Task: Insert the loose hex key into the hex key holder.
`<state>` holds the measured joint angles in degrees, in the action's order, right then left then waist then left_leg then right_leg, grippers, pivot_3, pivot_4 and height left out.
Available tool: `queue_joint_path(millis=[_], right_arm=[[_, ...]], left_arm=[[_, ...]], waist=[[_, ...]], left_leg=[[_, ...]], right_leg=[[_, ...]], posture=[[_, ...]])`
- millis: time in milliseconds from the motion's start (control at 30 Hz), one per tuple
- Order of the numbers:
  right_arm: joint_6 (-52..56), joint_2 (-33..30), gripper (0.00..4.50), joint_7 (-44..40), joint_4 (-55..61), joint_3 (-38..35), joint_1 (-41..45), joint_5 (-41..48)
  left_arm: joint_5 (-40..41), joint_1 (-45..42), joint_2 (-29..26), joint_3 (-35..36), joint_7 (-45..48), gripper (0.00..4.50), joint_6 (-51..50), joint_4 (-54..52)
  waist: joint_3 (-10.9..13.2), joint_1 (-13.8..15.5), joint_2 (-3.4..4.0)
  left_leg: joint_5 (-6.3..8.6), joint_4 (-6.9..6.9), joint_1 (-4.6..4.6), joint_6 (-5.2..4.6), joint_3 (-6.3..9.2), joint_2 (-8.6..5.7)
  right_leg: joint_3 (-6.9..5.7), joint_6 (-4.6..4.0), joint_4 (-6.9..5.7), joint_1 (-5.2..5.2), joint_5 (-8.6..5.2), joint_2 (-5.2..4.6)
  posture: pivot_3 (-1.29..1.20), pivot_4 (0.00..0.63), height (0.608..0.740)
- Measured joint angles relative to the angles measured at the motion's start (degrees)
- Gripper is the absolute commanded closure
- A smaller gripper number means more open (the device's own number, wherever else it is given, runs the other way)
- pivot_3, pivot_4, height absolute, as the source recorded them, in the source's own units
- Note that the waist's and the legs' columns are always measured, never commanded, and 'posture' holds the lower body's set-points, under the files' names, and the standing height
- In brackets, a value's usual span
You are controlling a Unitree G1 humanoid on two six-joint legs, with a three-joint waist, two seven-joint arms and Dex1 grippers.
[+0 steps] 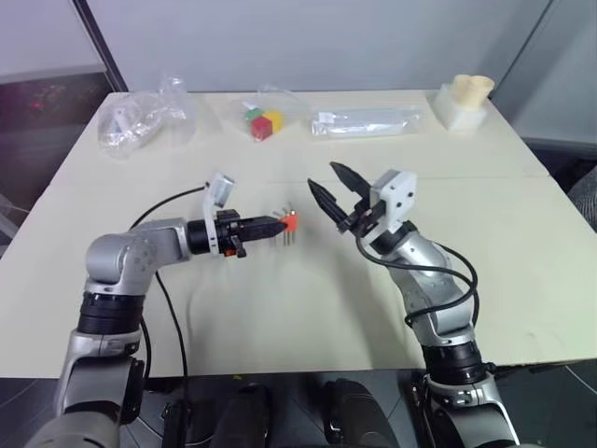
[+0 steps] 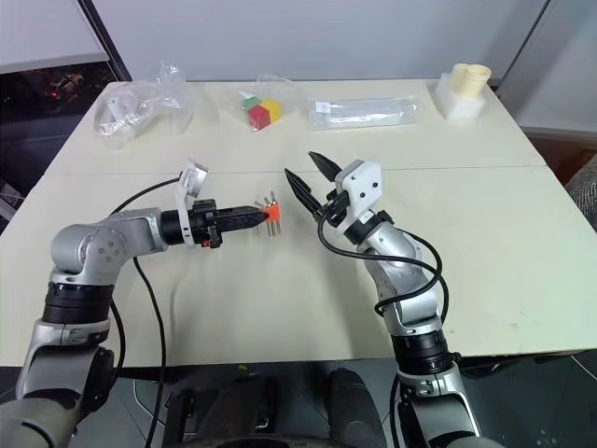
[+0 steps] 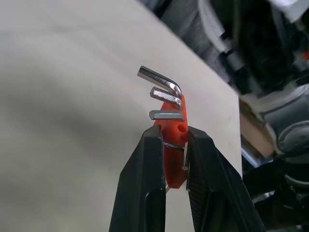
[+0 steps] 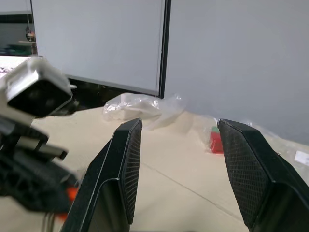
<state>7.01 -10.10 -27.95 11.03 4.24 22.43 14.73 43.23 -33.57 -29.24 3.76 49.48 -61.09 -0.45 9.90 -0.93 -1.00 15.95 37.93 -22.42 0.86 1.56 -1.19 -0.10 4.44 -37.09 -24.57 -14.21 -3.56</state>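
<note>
My left gripper [image 1: 278, 225] is shut on the hex key holder [image 1: 291, 221], a small orange-red block held a little above the middle of the table. In the left wrist view the holder [image 3: 170, 128] sits between the two black fingers [image 3: 145, 183], with three bent grey keys [image 3: 166, 92] sticking out of it. I cannot tell whether one of them is the loose hex key. My right gripper [image 1: 325, 176] hangs just right of the holder, open and empty, its tips pointing away and to the left. It stands apart from the holder.
Along the far edge lie a crumpled clear bag [image 1: 140, 117], a bag with red, green and yellow cubes [image 1: 261, 123], a long clear packet [image 1: 366, 122] and a cream holder on a white base [image 1: 462, 101]. A black cable [image 1: 173, 308] trails from my left arm.
</note>
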Motion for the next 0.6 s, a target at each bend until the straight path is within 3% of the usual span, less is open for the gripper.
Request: queue_joint_path(millis=[300,600], right_arm=[[-0.1,0.7,1.96,1.0,0.1,1.6,-1.7,-0.7],[-0.2,1.1,1.96,1.6,0.1,1.7,-1.7,-1.2]], left_arm=[[-1.3,2.5,3.3,3.9,-14.6,4.4,-10.9,6.3],[-0.3,1.4,5.4,9.4,-18.1,4.4,-14.2,13.0]], waist=[[0.0,0.1,-0.01],[-0.2,-0.1,0.0]], left_leg=[[0.0,0.0,0.01,0.0,0.0,-0.01],[0.0,-0.11,0.73,0.02,0.0,0.01]], right_leg=[[-0.01,0.0,0.0,0.01,0.0,-0.01],[0.01,-0.01,-0.02,0.62,0.0,0.0]], posture=[[0.0,0.15,0.74],[0.0,0.15,0.74]])
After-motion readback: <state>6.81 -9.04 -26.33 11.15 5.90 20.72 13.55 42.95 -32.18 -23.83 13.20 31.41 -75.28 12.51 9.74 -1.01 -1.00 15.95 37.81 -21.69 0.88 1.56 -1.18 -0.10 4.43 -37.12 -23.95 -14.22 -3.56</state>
